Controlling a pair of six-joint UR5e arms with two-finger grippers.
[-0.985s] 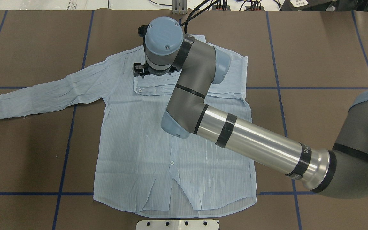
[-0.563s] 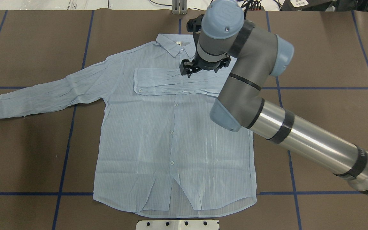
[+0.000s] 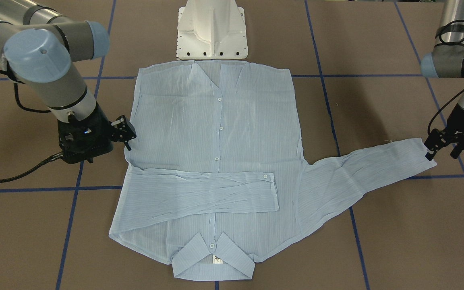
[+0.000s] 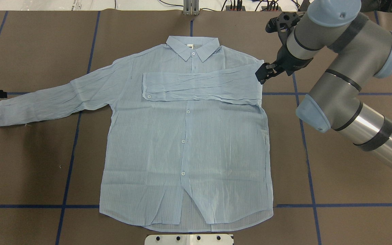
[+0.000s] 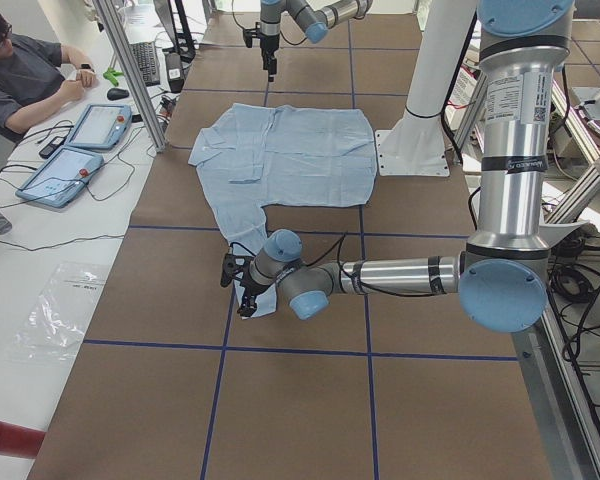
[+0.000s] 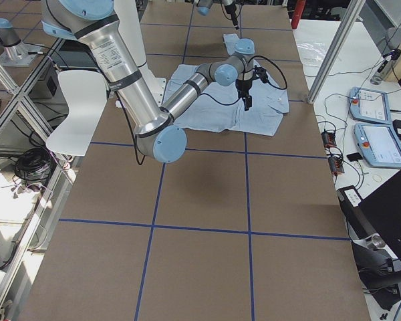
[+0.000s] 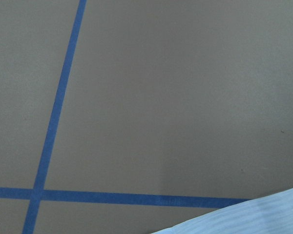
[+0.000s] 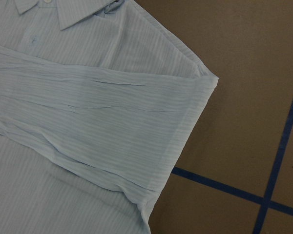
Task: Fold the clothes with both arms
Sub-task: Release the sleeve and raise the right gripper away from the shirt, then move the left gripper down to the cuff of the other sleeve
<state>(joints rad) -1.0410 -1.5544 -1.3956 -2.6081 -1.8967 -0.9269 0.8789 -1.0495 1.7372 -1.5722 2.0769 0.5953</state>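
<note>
In the front-facing view the shirt (image 3: 216,121) lies flat in the middle of the table (image 3: 377,241), hem toward the robot's edge and collar toward the operators' edge. The right gripper (image 3: 125,129) sits just beside its side seam with its jaws apart and empty. The left gripper (image 3: 441,154) hangs at the cuff of the outstretched sleeve (image 3: 361,173), also spread, apparently gripping nothing. Overhead, the right arm has swung off the chest, where it was a second ago, to the shoulder edge, leaving the folded sleeve (image 4: 199,85) across the front. That fold looks finished; the other sleeve is likely next. The side views agree on these positions. The left wrist view shows bare table and a sliver of sleeve. The right wrist view shows the shoulder crease lying flat.
</note>
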